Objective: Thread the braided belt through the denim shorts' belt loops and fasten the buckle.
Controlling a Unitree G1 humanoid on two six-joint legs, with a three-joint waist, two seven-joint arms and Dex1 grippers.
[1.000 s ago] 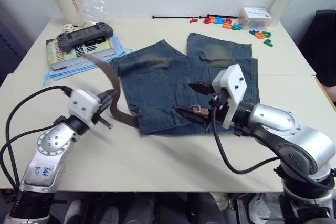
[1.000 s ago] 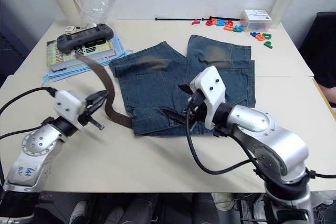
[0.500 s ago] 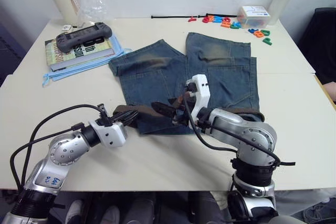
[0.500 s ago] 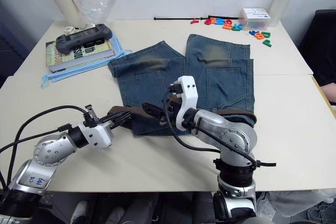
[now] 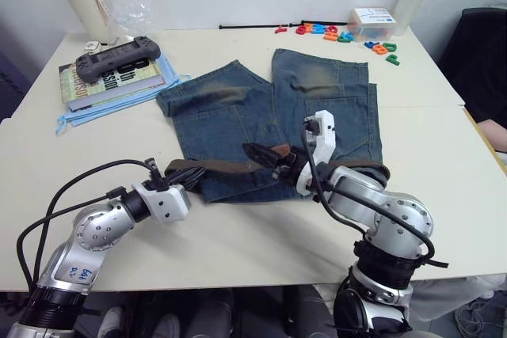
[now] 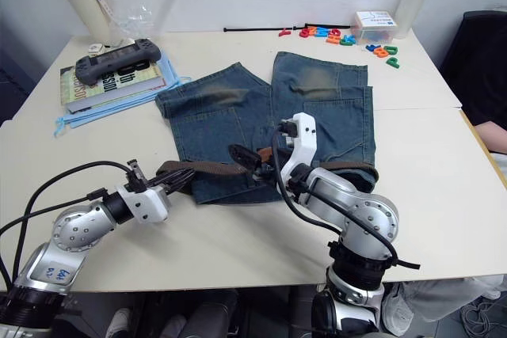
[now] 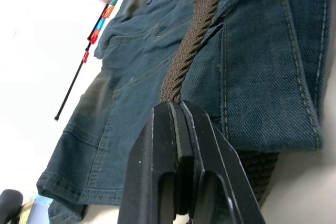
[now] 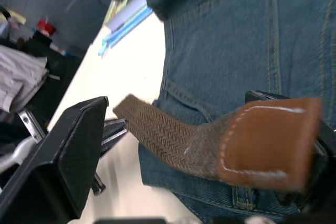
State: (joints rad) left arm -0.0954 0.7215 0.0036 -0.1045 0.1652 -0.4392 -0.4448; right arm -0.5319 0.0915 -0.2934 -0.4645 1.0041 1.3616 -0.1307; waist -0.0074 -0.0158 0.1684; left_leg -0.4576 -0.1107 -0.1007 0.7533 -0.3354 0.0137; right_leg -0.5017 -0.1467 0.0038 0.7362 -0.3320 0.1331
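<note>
Fingers of left gripper (image 7: pixel 178 129) pinched tight on braided belt (image 5: pixel 218 169), near counter (image 5: pixel 238 227) front. Right gripper (image 5: pixel 265 157) fingers apart w/ belt's leather-tipped end between them, contact unclear. Belt runs along waistband of denim shorts (image 5: pixel 317 108).

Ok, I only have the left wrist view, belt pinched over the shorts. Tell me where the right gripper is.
Observer: The right gripper is over the shorts' waistband, at the belt's leather tip.
Operator: Say whether it has the tip.
Observer: Not clamped. Its fingers are apart and the tip lies against one of them.
Operator: Now place the left gripper for me.
Observer: The left gripper is low over the table, just off the waistband's left end, with the belt running from it to the right gripper.
</note>
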